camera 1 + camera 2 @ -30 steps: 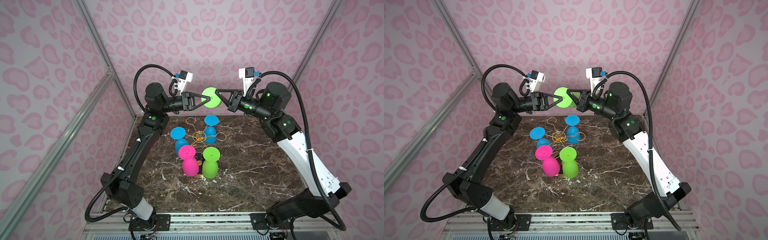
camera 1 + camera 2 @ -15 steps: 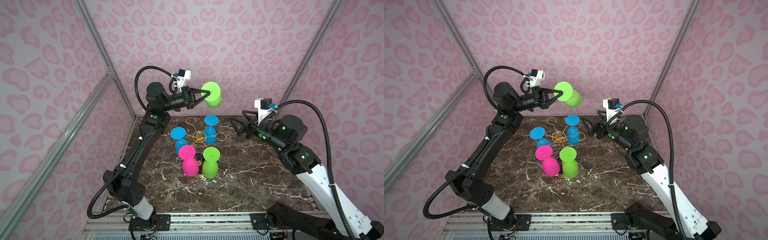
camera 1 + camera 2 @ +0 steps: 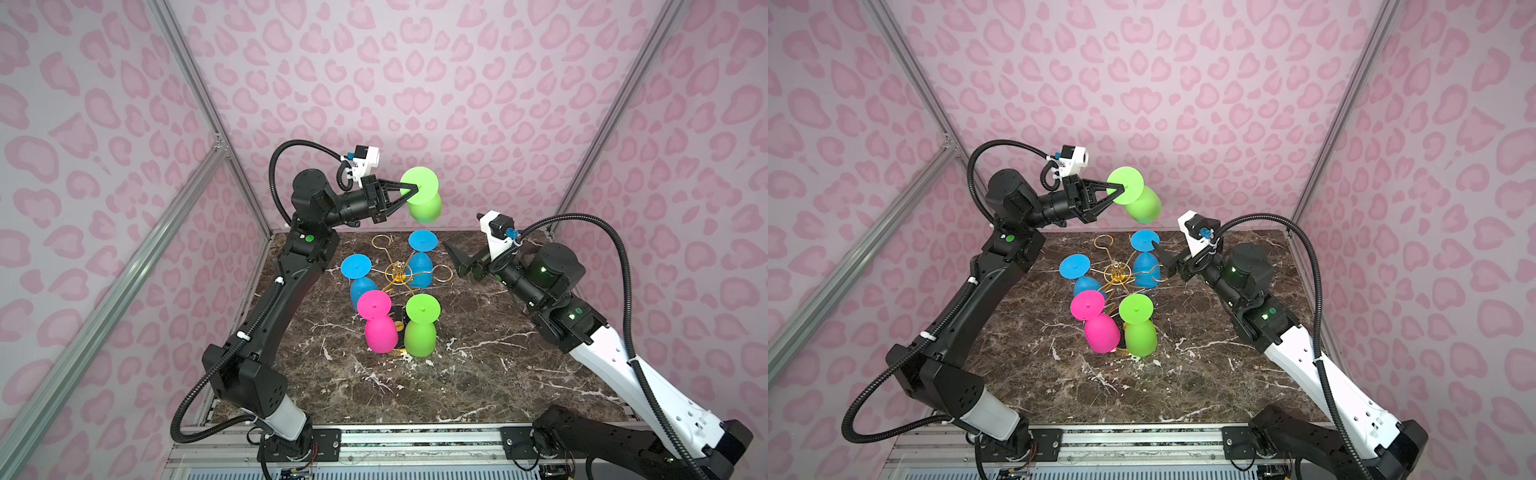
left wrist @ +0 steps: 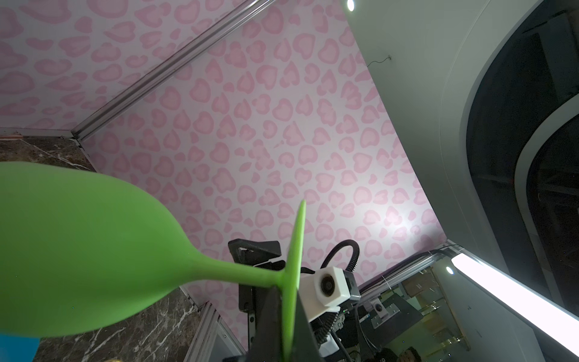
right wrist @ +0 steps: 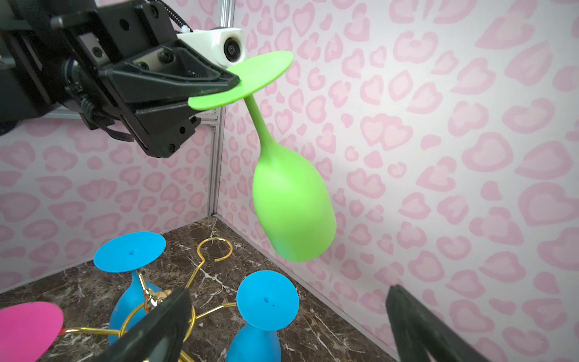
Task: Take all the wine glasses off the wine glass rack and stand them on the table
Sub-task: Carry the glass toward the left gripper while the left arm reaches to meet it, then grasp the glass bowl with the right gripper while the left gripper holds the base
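Hanging from the left end effector (image 3: 411, 190), whose jaws are clamped on its foot rim, the green wine glass (image 3: 424, 208) is held bowl-down, high above the wine glass rack (image 3: 398, 272) and clear of it. A second ago the foot was also gripped from the opposite side. It has since been released by the right end effector (image 3: 457, 261), now lowered beside the rack with its jaws spread wide. Removal is judged achieved; a grasp of the bowl by the right end effector and then set-down on the surface (image 3: 478, 374) appear to remain.

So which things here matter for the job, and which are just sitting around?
In the job: held green glass, left gripper pinching its foot, open right gripper coming to take the bowl, rack.
Just there: pink glass, second green glass, left blue glass, back blue glass.
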Controlling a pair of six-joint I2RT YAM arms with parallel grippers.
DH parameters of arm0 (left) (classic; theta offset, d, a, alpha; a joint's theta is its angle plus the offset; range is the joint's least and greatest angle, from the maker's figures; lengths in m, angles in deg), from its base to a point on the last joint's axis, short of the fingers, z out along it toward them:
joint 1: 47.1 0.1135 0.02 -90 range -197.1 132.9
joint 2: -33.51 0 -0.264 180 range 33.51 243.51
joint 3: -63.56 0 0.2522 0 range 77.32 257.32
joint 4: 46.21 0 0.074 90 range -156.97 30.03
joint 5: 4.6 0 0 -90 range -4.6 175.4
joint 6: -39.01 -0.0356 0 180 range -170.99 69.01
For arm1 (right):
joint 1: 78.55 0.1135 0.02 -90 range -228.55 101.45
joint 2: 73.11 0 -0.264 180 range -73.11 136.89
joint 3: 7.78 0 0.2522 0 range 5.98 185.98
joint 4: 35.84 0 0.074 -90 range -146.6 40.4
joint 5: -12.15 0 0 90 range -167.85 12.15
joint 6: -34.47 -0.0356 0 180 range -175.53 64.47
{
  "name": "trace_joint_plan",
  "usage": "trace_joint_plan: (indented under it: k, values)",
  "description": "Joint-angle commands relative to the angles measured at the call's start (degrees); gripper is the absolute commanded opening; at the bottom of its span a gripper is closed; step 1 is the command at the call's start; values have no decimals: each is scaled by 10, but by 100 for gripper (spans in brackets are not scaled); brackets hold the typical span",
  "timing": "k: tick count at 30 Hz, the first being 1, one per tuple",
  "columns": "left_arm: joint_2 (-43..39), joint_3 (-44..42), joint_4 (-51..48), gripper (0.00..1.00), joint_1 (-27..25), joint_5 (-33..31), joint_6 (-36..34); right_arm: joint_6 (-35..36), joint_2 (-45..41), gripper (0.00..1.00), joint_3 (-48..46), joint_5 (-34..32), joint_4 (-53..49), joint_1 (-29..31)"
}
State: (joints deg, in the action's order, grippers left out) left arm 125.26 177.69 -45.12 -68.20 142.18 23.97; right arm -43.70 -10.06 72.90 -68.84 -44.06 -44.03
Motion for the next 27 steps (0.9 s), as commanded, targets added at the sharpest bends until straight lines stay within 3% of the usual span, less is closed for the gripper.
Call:
trace_joint_plan:
  k: [1,17,27]
  values:
    - [-14,-4,26,3,0,-7,5,39,17,99,-2,-8,74,3]
    - [-34,-29,37,3,0,-17,38,12,167,98,103,61,115,4]
    - [-41,-31,40,4,0,-14,57,-10,216,99,119,55,161,5]
